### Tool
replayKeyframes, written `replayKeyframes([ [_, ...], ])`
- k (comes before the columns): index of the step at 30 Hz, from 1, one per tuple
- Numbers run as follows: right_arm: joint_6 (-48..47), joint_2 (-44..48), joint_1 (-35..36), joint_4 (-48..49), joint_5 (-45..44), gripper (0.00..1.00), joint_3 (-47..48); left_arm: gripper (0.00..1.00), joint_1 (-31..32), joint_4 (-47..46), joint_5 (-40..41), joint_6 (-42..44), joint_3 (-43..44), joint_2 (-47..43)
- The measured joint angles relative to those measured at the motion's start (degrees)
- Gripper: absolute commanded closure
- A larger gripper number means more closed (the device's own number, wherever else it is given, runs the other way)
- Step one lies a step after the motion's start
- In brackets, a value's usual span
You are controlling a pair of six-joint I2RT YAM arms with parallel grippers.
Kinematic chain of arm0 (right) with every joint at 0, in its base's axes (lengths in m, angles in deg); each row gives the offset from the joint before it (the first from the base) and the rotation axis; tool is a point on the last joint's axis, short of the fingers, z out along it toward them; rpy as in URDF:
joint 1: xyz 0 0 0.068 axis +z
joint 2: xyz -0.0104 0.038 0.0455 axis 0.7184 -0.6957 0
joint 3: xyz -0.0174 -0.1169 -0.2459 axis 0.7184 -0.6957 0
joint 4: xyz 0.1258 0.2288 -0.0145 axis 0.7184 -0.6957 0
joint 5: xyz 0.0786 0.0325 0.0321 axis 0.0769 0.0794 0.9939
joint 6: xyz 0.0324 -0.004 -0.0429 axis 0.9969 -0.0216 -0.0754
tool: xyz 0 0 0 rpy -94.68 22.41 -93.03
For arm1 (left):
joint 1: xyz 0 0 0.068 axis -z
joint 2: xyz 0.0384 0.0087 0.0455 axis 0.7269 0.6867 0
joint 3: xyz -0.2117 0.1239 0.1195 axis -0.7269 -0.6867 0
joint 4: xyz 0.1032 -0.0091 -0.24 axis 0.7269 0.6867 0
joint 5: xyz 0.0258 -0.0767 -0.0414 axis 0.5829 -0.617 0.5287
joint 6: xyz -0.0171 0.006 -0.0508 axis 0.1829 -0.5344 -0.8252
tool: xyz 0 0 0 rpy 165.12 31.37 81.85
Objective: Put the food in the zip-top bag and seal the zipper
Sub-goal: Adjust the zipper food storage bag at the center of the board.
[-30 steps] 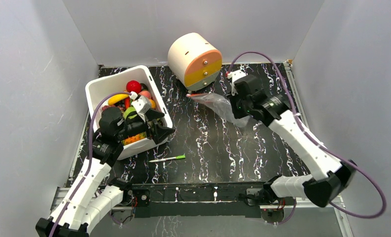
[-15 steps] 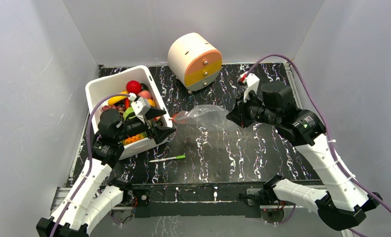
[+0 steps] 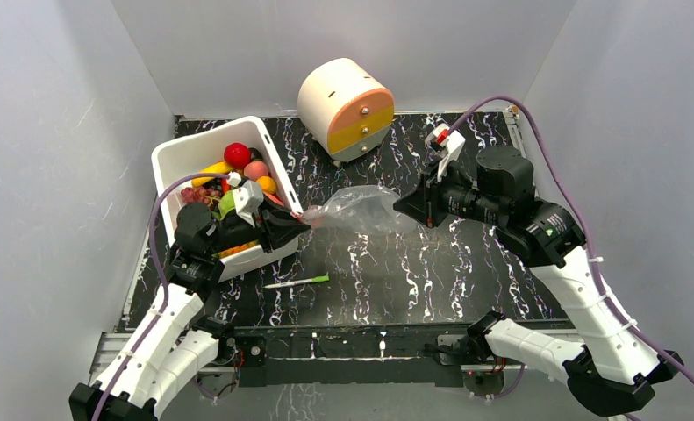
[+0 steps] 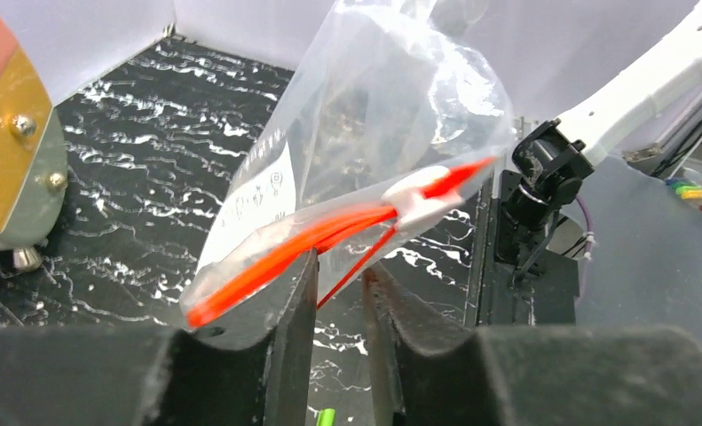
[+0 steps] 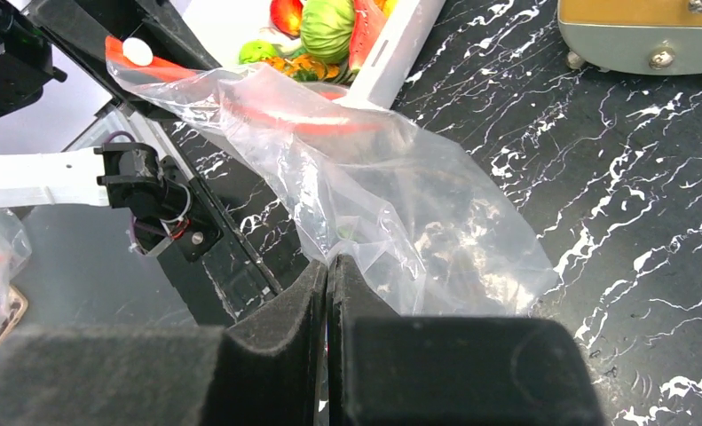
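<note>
Hanging clear of the table (image 3: 387, 263), the zip-top bag (image 3: 365, 209) stretches between the two arms, its film crinkled. The right gripper (image 5: 329, 264) is clamped tight on the bag's bottom edge. The zipper (image 4: 329, 232) lies across one fingertip of the left gripper (image 4: 336, 284), whose jaws stand only narrowly apart. The surface is black with white marbling, boxed in by plain pale walls (image 3: 62, 132). The food (image 3: 238, 155) sits heaped in a white bin (image 3: 169, 160) just beside the bag's mouth, and the left arm covers part of it. A cream drum-shaped cabinet (image 3: 343, 103) stands behind the bag. A white-and-green stick (image 3: 297, 281) lies nearer the arm bases, apart from everything.
</note>
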Motion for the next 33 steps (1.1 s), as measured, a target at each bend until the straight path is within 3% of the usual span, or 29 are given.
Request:
replayKeyframes([
  [1, 0.2, 0.0, 0.0, 0.31, 0.31, 1.0, -0.17, 0.96, 0.0, -1.2, -0.83, -0.9, -0.2, 0.07],
  [2, 0.37, -0.07, 0.0, 0.44, 0.44, 1.0, -0.24, 1.0, 0.0, -2.43, -1.46, -1.7, -0.31, 0.17],
  [6, 0.87, -0.04, 0.0, 1.79, 0.46, 1.0, -1.01, 1.0, 0.0, -4.33, -3.19, -3.63, -0.31, 0.35],
  [12, 3.1, -0.09, 0.07, 3.06, -7.93, 0.61, -4.2, 1.0, 0.0, -5.38, -1.42, -9.03, -0.31, 0.35],
  [17, 7.39, -0.61, 0.07, 2.67, -18.51, 0.39, -4.83, 1.0, 0.0, -8.52, 2.64, -18.58, -0.31, 2.03],
  [24, 14.1, -0.57, 0.07, 1.6, -27.91, 0.32, -4.48, 1.0, 0.0, -11.08, 8.22, -28.13, -0.26, 4.5],
  [33, 21.35, -0.04, 0.04, 4.15, -28.02, 0.41, -5.33, 1.0, 0.0, -8.61, 17.81, -36.54, 0.61, 7.04],
])
